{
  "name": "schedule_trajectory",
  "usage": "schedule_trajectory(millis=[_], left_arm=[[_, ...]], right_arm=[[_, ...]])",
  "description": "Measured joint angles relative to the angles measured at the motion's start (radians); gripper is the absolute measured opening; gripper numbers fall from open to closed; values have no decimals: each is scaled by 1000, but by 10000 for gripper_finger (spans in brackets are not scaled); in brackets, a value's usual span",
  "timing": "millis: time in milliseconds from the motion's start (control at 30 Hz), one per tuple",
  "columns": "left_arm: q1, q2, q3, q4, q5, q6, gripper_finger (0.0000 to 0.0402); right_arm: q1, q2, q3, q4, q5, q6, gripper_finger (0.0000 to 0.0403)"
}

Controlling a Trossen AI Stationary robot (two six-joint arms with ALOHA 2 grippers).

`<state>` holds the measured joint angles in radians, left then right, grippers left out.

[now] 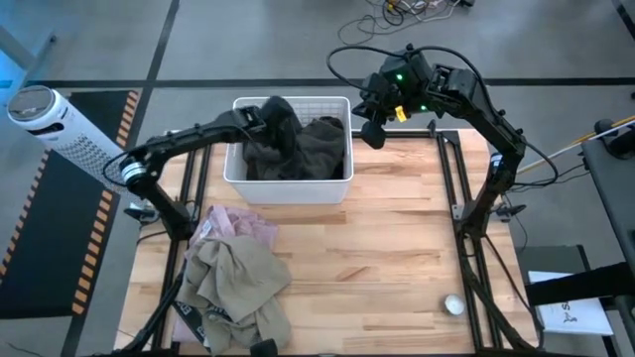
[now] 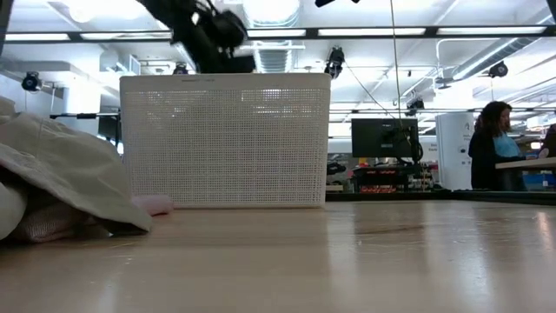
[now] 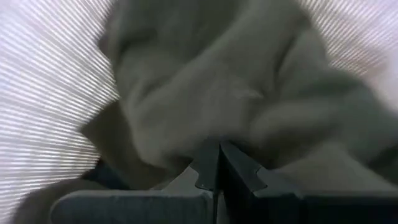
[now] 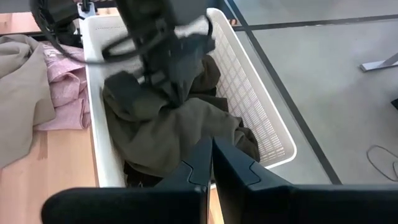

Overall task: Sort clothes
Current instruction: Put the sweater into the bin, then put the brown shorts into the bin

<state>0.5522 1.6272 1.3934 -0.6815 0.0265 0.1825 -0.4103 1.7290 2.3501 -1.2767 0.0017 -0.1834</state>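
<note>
A white plastic bin [image 1: 288, 188] stands at the table's far middle. It holds dark olive clothes [image 4: 180, 134] and something darker beneath them. My left gripper [image 1: 281, 121] is over the bin's left half, shut on a dark olive garment [image 3: 205, 81]. My right gripper [image 1: 372, 134] is shut and empty, hovering above the bin's far right corner. A khaki-tan garment [image 1: 238, 283] lies in a pile at the table's near left, over a pale pink shirt [image 1: 243, 226] and a black garment [image 1: 213, 322]. My left gripper pinches a raised peak of the dark olive garment [image 4: 179, 87] between its two fingers [image 3: 205, 165], coming from above and pointing down into the bin. The cloth is drawn up to the fingers. The rest of the garment lies in the bin.
The bin's mesh walls [image 2: 226, 139] rise well above the table. A small white round object [image 1: 453, 304] lies near the front right. The table's middle and right [image 1: 397, 248] are bare wood. A person [image 2: 491, 143] sits far behind the table.
</note>
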Motion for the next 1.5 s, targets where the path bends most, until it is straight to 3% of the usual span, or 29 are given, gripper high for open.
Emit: schedule_trajectory(millis=[233, 367, 667, 833, 1133, 1367, 1500], left_arm=[[-1, 88, -121, 156, -18, 0, 0], [2, 128, -154, 202, -94, 22, 0], [24, 220, -169, 235, -141, 35, 0], [24, 202, -112, 152, -136, 45, 0], [11, -55, 60, 11, -141, 74, 0], [-22, -347, 57, -30, -137, 51, 0], [-104, -491, 50, -131, -132, 45, 0]], right_arm=[[0, 0, 0, -6, 0, -12, 0], [0, 0, 0, -7, 0, -14, 0], [0, 0, 0, -8, 0, -16, 0], [0, 0, 0, -6, 2, -18, 0], [4, -5, 0, -6, 28, -47, 0], [52, -20, -5, 48, 24, -76, 0], [103, -22, -69, 90, 22, -81, 0]])
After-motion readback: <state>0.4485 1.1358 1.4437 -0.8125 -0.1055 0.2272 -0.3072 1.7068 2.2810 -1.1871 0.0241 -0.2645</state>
